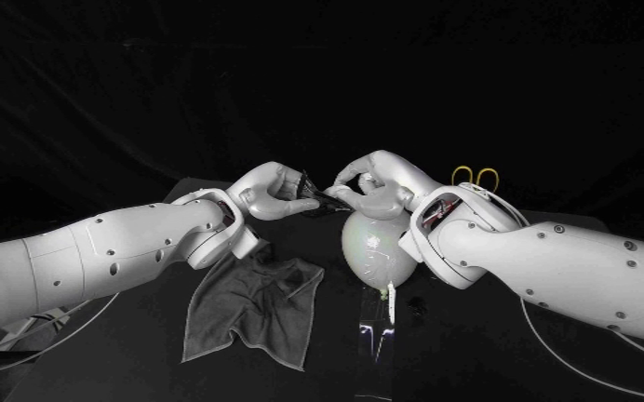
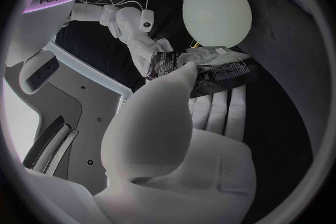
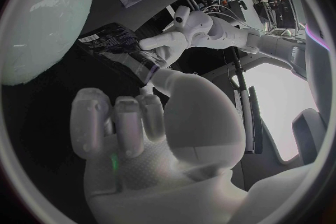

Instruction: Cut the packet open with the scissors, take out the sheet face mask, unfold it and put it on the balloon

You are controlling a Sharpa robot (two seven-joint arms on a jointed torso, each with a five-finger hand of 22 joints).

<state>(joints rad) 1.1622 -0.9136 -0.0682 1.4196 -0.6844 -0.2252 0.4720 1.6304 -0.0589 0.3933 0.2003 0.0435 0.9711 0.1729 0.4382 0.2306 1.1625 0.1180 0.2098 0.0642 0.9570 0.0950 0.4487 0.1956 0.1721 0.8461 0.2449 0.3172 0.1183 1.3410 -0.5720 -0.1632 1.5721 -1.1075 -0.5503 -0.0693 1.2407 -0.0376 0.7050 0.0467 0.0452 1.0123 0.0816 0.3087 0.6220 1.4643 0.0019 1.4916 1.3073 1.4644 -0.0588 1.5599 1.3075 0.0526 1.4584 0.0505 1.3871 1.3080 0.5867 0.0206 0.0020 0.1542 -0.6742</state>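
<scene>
The black packet point(image 1: 316, 200) hangs above the table between my two hands. My left hand point(image 1: 273, 192) pinches one end of it, thumb point(image 2: 170, 98) over the fingers. At the other end my right hand point(image 1: 369, 188) grips the packet point(image 3: 117, 46) with its thumb point(image 3: 158, 76) on it. In the left wrist view the packet point(image 2: 223, 71) shows a crumpled clear edge; whether that is the mask I cannot tell. The pale balloon point(image 1: 373, 248) lies just below my right hand. The yellow-handled scissors point(image 1: 474, 177) lie behind my right arm.
A grey cloth point(image 1: 248, 304) is spread on the table under my left forearm. A clear stem or stand point(image 1: 376, 335) reaches from the balloon toward the front edge. Cables point(image 1: 570, 351) loop along the table at the right.
</scene>
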